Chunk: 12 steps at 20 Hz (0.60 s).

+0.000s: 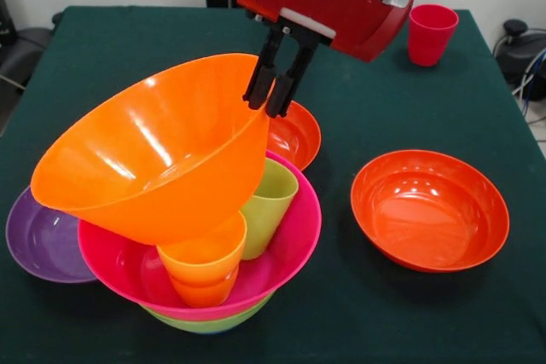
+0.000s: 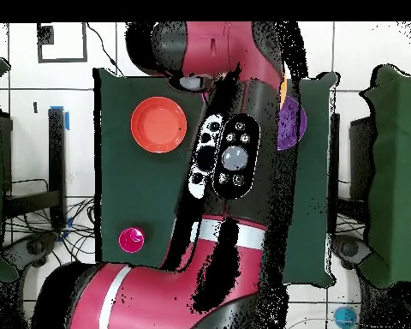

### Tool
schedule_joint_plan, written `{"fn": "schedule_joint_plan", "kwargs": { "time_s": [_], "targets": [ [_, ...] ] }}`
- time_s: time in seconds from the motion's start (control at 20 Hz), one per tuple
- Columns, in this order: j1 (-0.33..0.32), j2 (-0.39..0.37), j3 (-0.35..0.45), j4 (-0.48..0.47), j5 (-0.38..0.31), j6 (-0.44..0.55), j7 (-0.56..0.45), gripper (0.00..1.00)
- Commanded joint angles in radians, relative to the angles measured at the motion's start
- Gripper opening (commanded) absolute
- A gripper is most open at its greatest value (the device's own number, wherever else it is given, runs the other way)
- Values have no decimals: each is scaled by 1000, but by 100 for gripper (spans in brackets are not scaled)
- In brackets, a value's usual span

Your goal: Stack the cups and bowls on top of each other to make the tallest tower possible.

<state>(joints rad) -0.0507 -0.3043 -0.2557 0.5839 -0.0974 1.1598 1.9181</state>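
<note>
Clearly, the end effector (image 1: 271, 95) pinches the rim of the glossy, round deep orange bowl (image 1: 158, 155), fingers closed on it. Tilted, its mouth facing up-left, that bowl leans over the yellow-orange cup (image 1: 203, 266) and lime green cup (image 1: 269, 202) in the magenta bowl (image 1: 286, 257).

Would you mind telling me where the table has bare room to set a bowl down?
Bare cloth lies between the red cup and the red-orange bowl, and along the near edge in front of that bowl. The left half is crowded: the tower, the purple bowl and the tilted orange bowl held by the tool.
</note>
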Motion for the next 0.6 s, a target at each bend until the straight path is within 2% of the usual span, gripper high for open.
{"fn": "schedule_joint_plan", "kwargs": {
  "time_s": [0.05,0.6],
  "targets": [
    [27,54,43,16,17,13,204,0],
    [32,87,14,-20,39,18,204,0]
  ]
}}
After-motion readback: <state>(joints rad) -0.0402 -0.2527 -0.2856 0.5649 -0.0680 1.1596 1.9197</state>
